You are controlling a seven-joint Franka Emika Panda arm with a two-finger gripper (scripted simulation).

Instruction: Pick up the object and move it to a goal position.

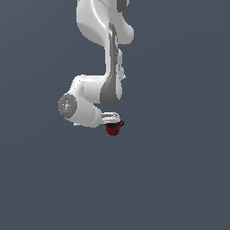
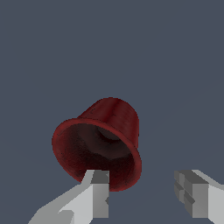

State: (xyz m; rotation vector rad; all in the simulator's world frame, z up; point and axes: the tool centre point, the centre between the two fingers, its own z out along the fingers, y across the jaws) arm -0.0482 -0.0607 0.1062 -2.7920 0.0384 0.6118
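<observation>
The small dark red ribbed mug (image 2: 98, 142) is seen just beneath the white hand (image 2: 144, 197), whose fingers (image 2: 98, 192) are spread, one at the rim, presumably for gripping the wall.

Flat, even light, no clear source. The grey ground around me is uniform, with no cast shadows or glare. My arm (image 1: 96, 94) shades softly from white to grey along its curves. The mug (image 2: 98, 142) is dim inside, its rim a bit brighter. No blur or edge distortion; both renders are coarse, with jagged steps along my fingers (image 2: 94, 197).
</observation>
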